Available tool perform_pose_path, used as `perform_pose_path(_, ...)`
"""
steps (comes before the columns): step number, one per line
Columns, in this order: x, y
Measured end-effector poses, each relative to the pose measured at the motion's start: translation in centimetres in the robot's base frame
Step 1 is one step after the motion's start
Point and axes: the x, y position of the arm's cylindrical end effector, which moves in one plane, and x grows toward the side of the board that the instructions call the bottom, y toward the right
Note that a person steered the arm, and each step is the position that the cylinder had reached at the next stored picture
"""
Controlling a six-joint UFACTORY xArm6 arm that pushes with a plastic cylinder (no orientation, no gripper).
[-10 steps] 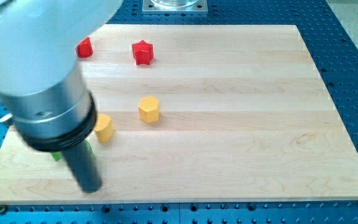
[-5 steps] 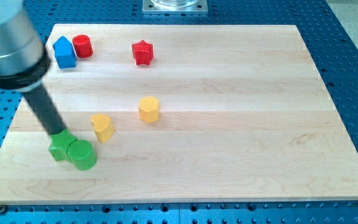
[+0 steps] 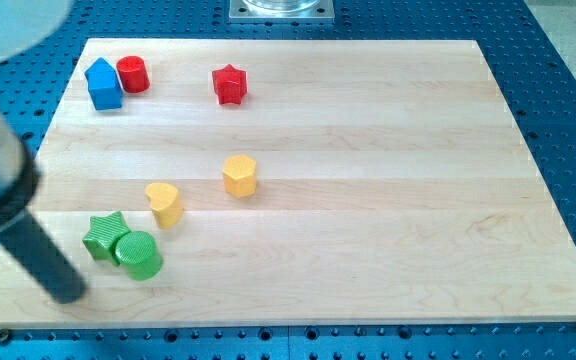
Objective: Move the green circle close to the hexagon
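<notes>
Wooden board (image 3: 368,150): a pale, planked rectangular top is seen, laid over a blue perforated metal base (image 3: 568,120); a grey metal plate (image 3: 281,9) is seen at the view's top edge.
Green circle: the green cylindrical block (image 3: 139,254) is found near the board's lower-left corner, touching the green star-shaped block (image 3: 103,236) on its upper left.
Tip position: my tip (image 3: 68,295) is set down on the board to the lower left of the green circle — near it, but apart, with bare wood between them.
Claw state: no claw is carried; the arm ends in a plain dark rod, so nothing is clamped and no block is touched by it.
Orientation: the green circle is stood upright on a flat face, its axis vertical; being round, no heading can be told.
Hexagon: the yellow hexagonal block (image 3: 239,175) is placed near the board's middle, well apart from the green circle, up and to the view's right.
Between them: a yellow block with a rounded point (image 3: 165,204) — exact shape unclear.
Top left: a blue house-shaped block (image 3: 103,84) beside a red cylinder (image 3: 132,74); a red star (image 3: 229,84) further right.
</notes>
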Motion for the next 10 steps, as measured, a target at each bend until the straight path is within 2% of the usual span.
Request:
perform_pose_path(1, -4.0, 5.5)
perform_pose_path(2, -7.5, 8.0)
perform_pose_path(4, -7.6, 8.1)
perform_pose_path(5, -8.0, 10.6)
perform_pose_path(7, -2.2, 6.9)
perform_pose_path(8, 0.3, 8.5)
perform_pose_path(9, -3.9, 13.0)
perform_pose_path(10, -4.4, 13.1)
